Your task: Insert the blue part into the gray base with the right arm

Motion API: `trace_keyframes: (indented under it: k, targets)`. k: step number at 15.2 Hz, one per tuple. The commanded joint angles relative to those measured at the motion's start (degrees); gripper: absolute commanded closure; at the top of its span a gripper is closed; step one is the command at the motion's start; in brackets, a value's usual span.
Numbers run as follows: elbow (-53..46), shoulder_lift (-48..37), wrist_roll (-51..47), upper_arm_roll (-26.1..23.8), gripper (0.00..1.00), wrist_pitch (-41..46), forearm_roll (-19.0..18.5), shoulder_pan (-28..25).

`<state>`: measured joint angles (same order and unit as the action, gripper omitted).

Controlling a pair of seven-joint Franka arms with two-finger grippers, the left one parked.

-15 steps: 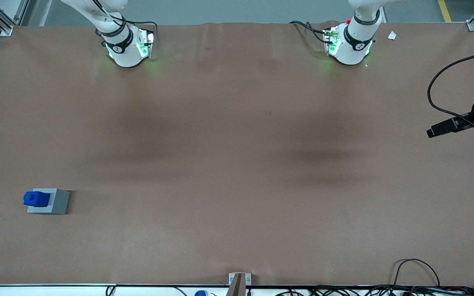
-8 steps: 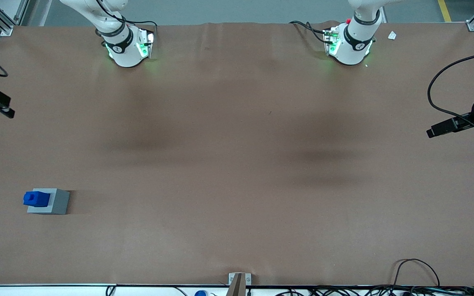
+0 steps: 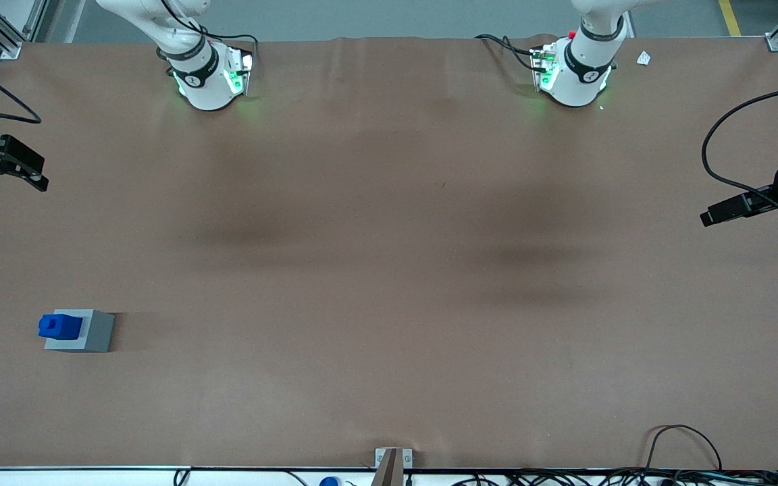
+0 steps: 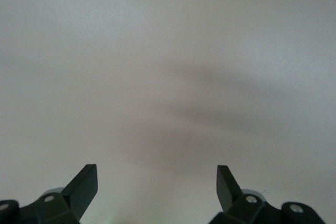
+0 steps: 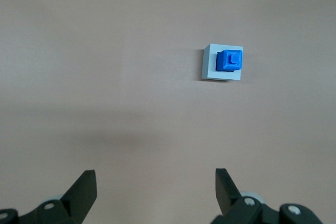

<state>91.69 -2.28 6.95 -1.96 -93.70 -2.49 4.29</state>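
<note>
The blue part [image 3: 60,326] sits on top of the gray base [image 3: 92,332], standing up out of it near the edge that faces the working arm's end of the table. The right wrist view shows the same pair, blue part [image 5: 229,60] on gray base [image 5: 209,67], with brown table all around. My right gripper [image 3: 1,177] hangs at the working arm's end of the table, farther from the front camera than the base and well apart from it. The gripper [image 5: 156,179] is open, with only bare table between its fingers.
Both arm bases [image 3: 210,74] [image 3: 575,71] stand along the table's back edge. A small white scrap [image 3: 643,59] lies near the parked arm's base. A metal bracket [image 3: 389,462] and cables [image 3: 683,439] sit at the edge nearest the front camera.
My right gripper has come further into the front view, moving away from the front camera and toward the table's middle. The blue part and gray base have not moved.
</note>
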Motion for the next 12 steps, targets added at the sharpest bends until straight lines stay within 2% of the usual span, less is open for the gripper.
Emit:
trace_keyframes:
  k: [1, 12]
  targets:
    - [1.3, -1.33, -1.24, 0.2, 0.0, -0.43, -1.02, 0.02]
    - [0.77, -1.06, -2.12, 0.55, 0.0, 4.32, -0.23, 0.46]
